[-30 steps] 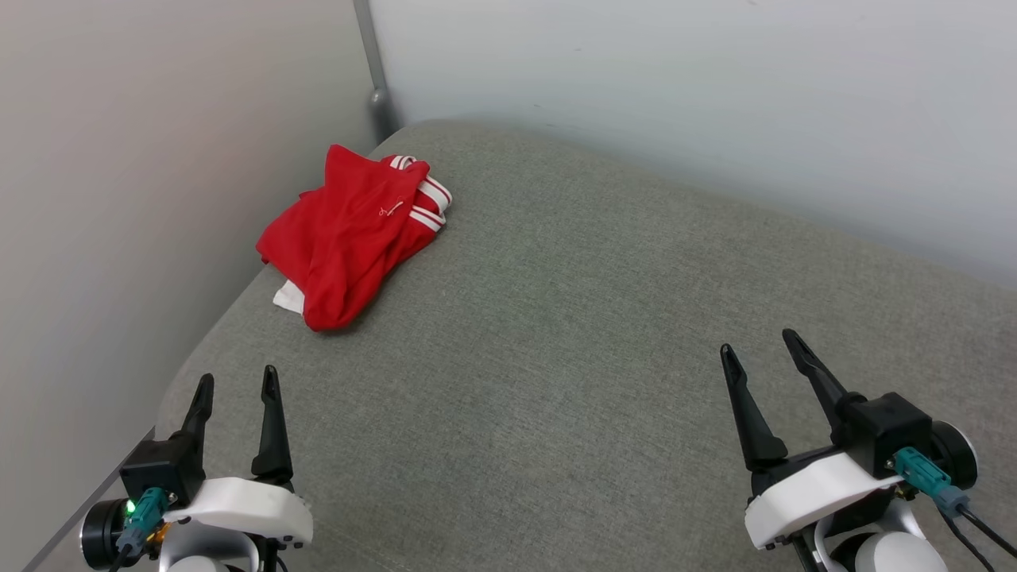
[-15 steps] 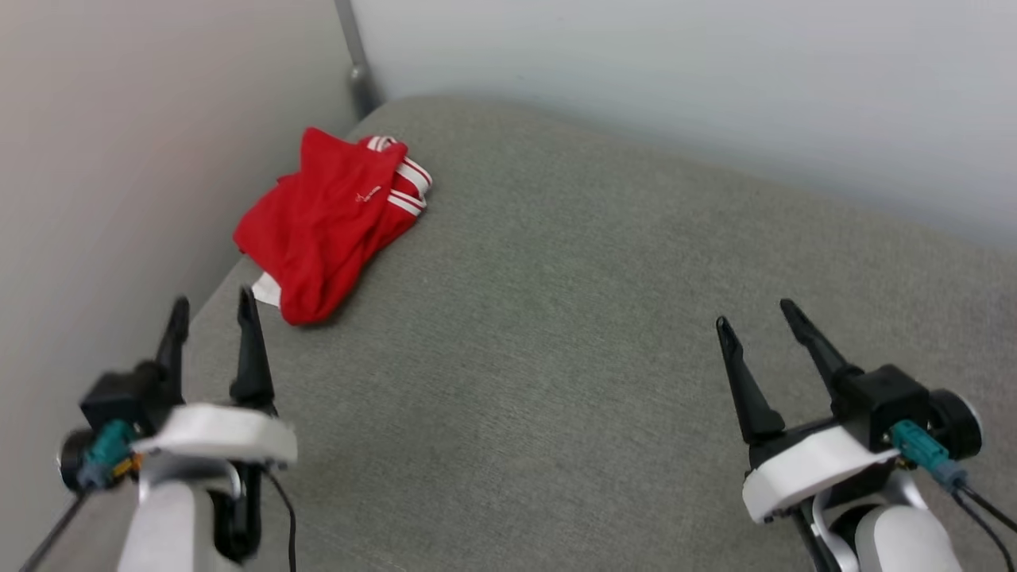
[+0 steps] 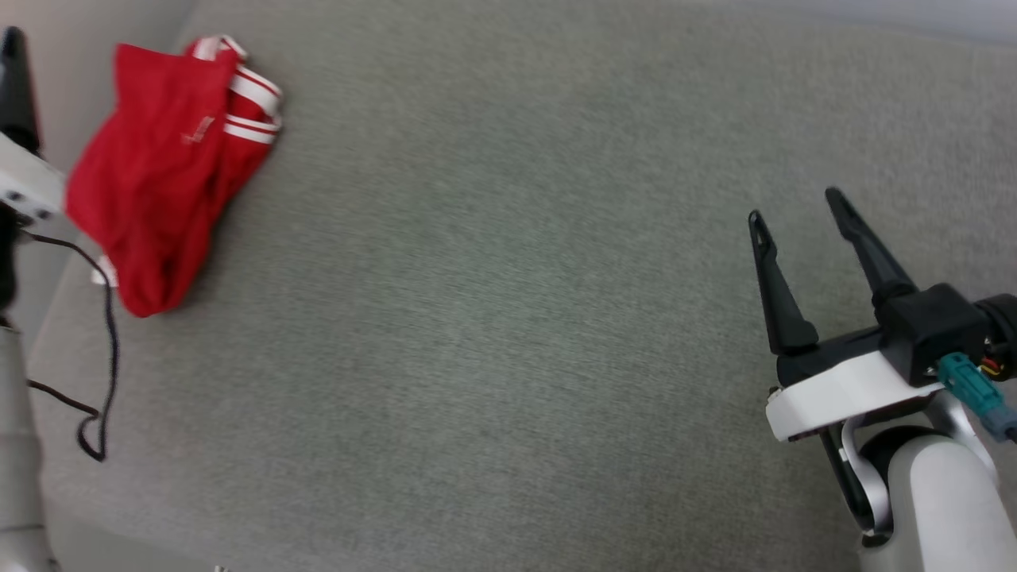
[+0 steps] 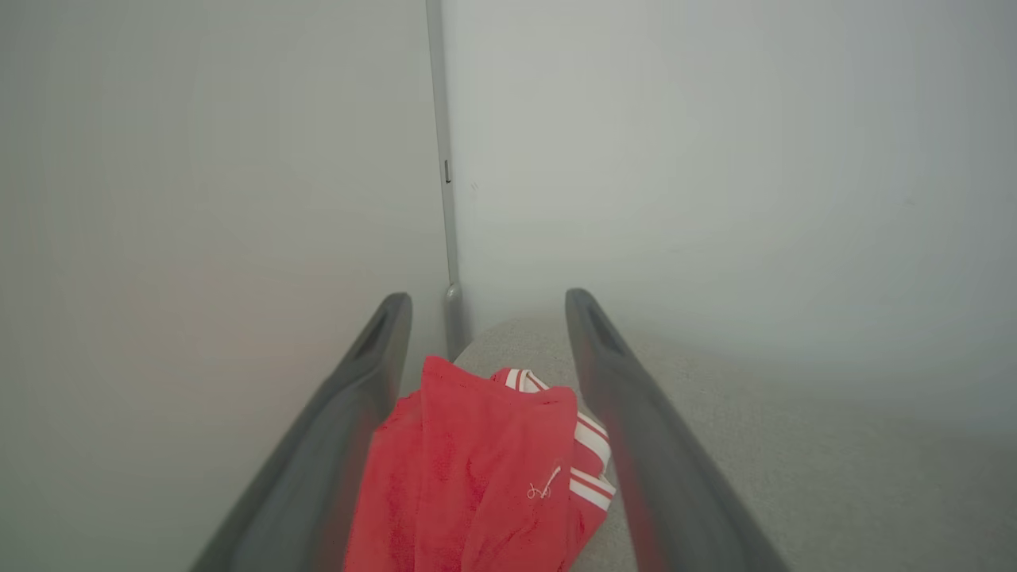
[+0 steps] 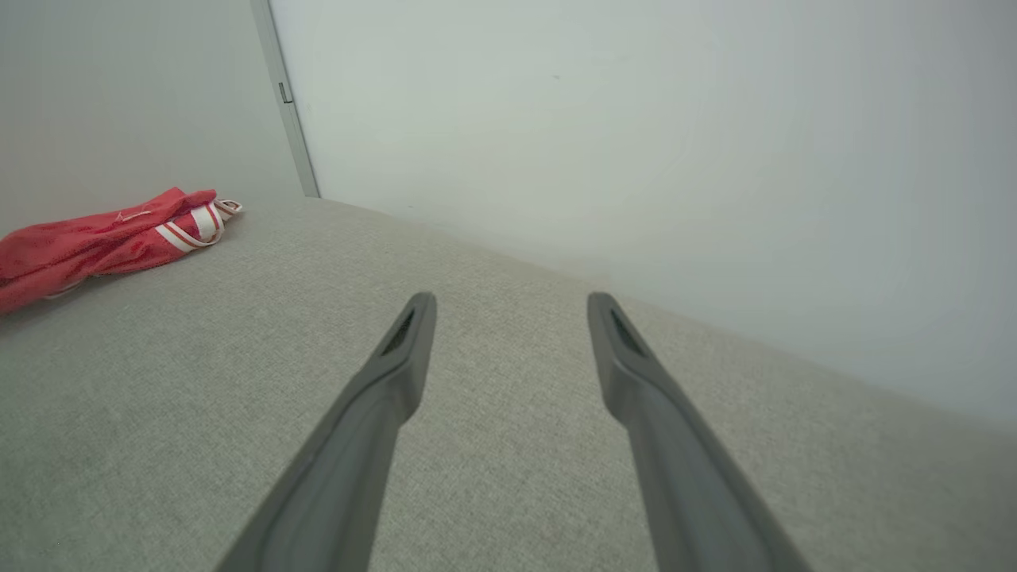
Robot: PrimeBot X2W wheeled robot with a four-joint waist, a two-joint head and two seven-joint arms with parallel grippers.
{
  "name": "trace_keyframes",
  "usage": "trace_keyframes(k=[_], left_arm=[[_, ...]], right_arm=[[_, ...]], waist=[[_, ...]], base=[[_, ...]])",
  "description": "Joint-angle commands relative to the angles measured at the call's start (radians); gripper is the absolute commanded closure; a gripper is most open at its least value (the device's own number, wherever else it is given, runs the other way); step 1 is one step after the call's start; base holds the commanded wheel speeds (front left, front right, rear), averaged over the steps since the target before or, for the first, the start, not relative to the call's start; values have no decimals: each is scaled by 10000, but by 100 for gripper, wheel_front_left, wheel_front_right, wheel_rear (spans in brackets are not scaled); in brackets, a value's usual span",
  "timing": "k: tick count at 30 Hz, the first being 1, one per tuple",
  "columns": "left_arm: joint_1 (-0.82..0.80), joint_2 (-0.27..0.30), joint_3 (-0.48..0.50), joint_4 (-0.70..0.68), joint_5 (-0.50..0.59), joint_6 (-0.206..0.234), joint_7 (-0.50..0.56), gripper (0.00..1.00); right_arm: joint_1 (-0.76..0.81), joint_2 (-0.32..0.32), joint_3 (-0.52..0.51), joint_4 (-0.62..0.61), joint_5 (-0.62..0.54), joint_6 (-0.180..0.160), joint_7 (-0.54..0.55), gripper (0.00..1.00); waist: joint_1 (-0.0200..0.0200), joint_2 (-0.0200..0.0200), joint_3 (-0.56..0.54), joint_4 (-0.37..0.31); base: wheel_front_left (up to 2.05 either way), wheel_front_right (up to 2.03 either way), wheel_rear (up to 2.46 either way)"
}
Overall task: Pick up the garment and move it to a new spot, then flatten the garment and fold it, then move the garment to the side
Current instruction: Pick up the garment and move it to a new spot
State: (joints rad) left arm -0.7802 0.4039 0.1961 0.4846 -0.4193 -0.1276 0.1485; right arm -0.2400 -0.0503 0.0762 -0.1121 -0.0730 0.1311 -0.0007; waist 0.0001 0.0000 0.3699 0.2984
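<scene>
Head view: crumpled red jersey shirt (image 3: 163, 171) with red-and-white striped trim lies heaped at upper left of grey woven cushion (image 3: 508, 318), near its edge. Right gripper (image 3: 794, 206) at lower right, fingers spread, empty, well apart from the shirt.

Left wrist view: left gripper (image 4: 486, 303) fingers spread, nothing gripped. Shirt sits framed between them, close to pale wall (image 4: 199, 199) corner.

Right wrist view: right fingers splayed above bare cushion. Shirt at far left, by the wall.
</scene>
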Motion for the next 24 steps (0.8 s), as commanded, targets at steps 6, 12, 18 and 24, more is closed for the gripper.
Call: trace_keyframes(k=[6,12,18,24], left_arm=[[-844,1102,-59,1294,-1281,-34,2219,0],[-698,1685,-14,2502,-2296,-38,4234,0],[-297,1377,145,4008,-3072,125,6055,0],[-300,1299,175,4310,-2973,123,5031,100]], right_arm=[[-512,2,98,-418,-1,-5,-55,0],[-689,1,167,-577,124,-7,-112,0],[-819,2,254,-510,149,-7,-125,0],[-837,1,222,-483,49,-5,-112,0]], waist=[[-1,0,1838,-1367],[-1,0,2405,-1696],[-1,0,2572,-1815],[-1,0,2392,-1743]], base=[[0,0,0],[0,0,0],[0,0,0],[0,0,0]])
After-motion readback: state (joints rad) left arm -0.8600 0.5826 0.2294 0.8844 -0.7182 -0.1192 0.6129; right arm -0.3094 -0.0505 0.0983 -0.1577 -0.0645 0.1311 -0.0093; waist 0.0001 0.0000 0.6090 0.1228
